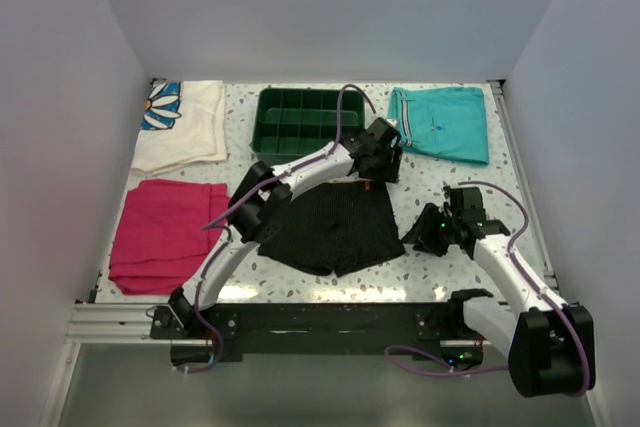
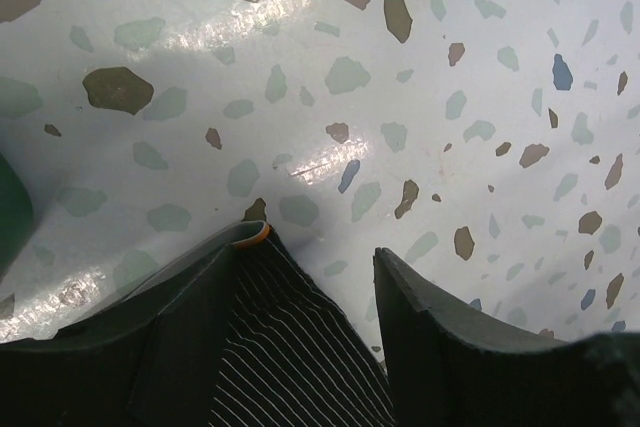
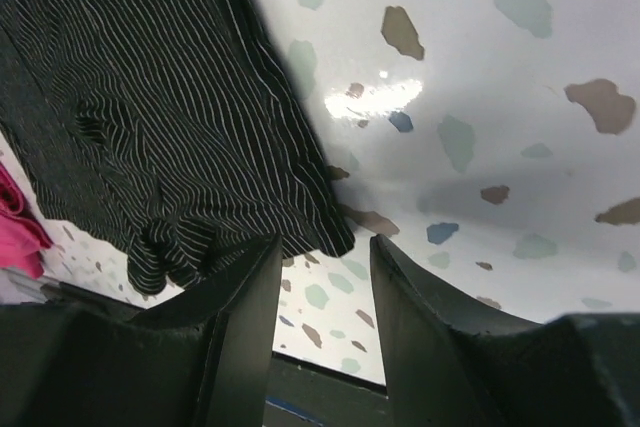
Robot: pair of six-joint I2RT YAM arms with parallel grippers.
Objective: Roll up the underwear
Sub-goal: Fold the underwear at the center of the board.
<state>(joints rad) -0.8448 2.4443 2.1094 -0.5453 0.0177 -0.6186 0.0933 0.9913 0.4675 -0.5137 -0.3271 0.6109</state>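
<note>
The underwear (image 1: 335,227), black with fine stripes, lies spread flat on the speckled table. My left gripper (image 1: 380,175) reaches over its far right corner. In the left wrist view the left gripper (image 2: 315,252) is open, with the orange-edged corner (image 2: 250,237) and the striped fabric (image 2: 290,347) lying between the jaws against the left finger. My right gripper (image 1: 418,239) sits low at the underwear's right side. In the right wrist view the right gripper (image 3: 325,277) is open and empty, and a corner of the underwear (image 3: 150,97) lies just beyond its fingertips.
A green divided tray (image 1: 300,122) stands at the back centre, with teal shorts (image 1: 445,122) at the back right. A folded magenta cloth (image 1: 165,232) lies at the left and a white floral cloth (image 1: 180,122) at the back left. White walls enclose the table.
</note>
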